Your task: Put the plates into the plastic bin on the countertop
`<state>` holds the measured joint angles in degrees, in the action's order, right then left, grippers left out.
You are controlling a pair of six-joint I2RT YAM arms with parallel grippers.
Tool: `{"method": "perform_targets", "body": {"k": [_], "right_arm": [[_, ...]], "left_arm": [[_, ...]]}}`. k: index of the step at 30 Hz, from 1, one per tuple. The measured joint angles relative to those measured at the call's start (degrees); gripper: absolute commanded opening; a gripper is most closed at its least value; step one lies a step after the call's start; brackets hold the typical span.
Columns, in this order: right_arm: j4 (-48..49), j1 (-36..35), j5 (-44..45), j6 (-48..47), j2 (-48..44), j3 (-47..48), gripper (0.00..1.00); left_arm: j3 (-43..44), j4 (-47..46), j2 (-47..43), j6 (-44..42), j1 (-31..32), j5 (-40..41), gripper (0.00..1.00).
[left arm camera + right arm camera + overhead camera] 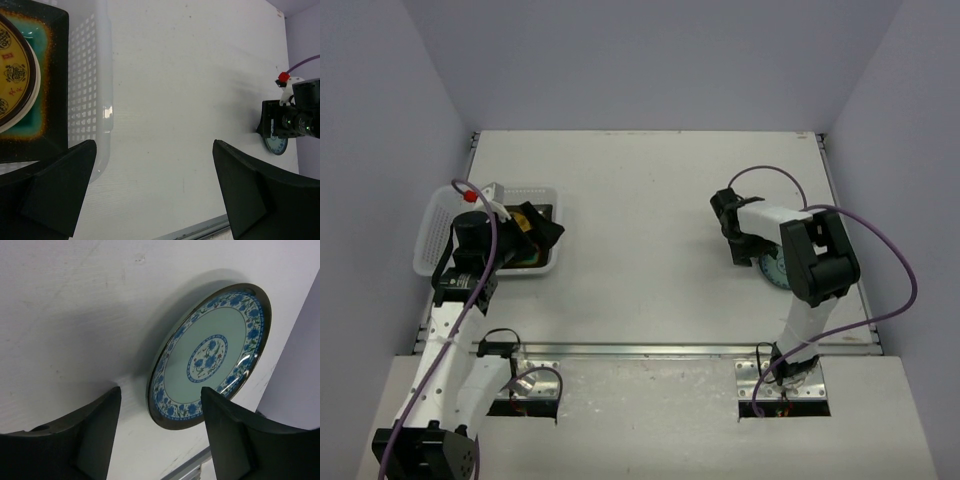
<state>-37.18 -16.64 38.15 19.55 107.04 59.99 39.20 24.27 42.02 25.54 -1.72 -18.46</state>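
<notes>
A round pale blue-green plate [212, 350] with a blue flower rim lies flat on the white countertop [640, 230] at the right, partly under my right arm in the top view [772, 270]. My right gripper [160, 390] [738, 245] is open and low over the plate's near edge. One finger is on bare countertop beside the rim, the other overlaps the rim. The plastic bin [87, 90] [435, 225] at the left holds a teal square plate [30, 127] with a yellow patterned round plate [12, 75] on it. My left gripper [154, 142] [542, 232] hangs wide open and holds nothing, above the right side of the bin.
A metal rail [650, 349] runs along the countertop's front edge. Grey walls close in the left, back and right sides. The right arm's purple cable [895, 270] loops out towards the right wall.
</notes>
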Motion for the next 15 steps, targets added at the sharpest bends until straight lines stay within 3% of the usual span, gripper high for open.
{"method": "perform_targets", "body": {"k": [5, 12, 15], "right_arm": [[2.1, 0.0, 1.29, -0.2, 1.03, -0.9, 0.39], [3.7, 0.0, 3.47, -1.73, 3.14, -1.3, 0.04], [4.12, -0.28, 4.1, -2.35, 3.29, -1.59, 0.0]], "left_arm": [[0.0, 0.01, -0.02, -0.26, 0.62, 0.25, 1.0], [0.0, 0.0, 0.0, -0.3, 0.62, 0.26, 1.0], [0.0, 0.02, 0.01, -0.4, 0.62, 0.23, 1.0]]}}
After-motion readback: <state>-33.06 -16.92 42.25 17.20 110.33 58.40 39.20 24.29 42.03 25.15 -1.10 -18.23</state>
